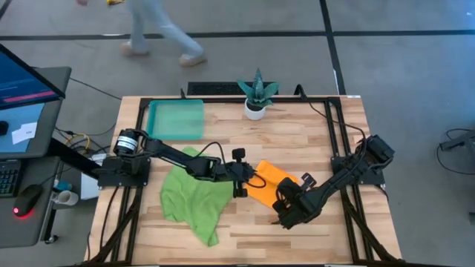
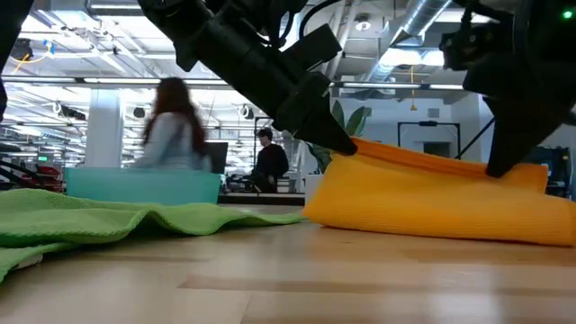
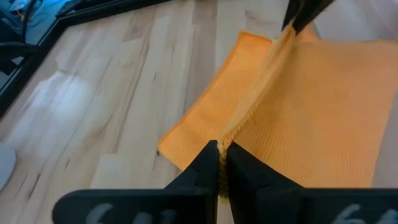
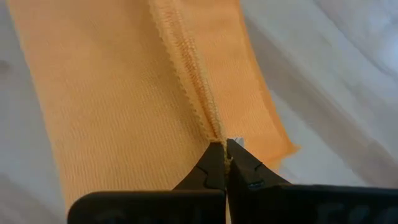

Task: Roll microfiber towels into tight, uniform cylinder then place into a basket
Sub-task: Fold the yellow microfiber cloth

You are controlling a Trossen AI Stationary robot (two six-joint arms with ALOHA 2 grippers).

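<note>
The orange towel [image 1: 269,180] lies folded at the table's middle, one hemmed edge raised into a ridge [image 2: 423,155] between my two grippers. My left gripper [image 1: 241,187] is shut on the ridge's left end and my right gripper [image 1: 282,204] on its right end. To the left, the lime green towel [image 1: 193,199] lies crumpled and flat on the wood, touched by no gripper. The teal basket [image 1: 176,119] stands at the far left. My left gripper pinches the orange towel's hemmed edge [image 3: 231,134] between its two fingers, coming slanting down from the table's left. The edge runs taut from there to the other gripper [image 3: 298,17]; the cloth below it rests on the table. My right gripper pinches the same hemmed edge [image 4: 208,121] near a corner of the towel, between its two fingers, pointing steeply down from the right. Two hems seem to lie together there. The edge is lifted and the towel's body [image 2: 432,211] lies on the table.
A small white pot with a spiky green plant [image 1: 257,96] stands at the far edge. A desk with a screen [image 1: 22,85] is off the table's left. A person [image 1: 159,33] walks beyond the far edge. Bare wood [image 1: 326,230] lies along the near side.
</note>
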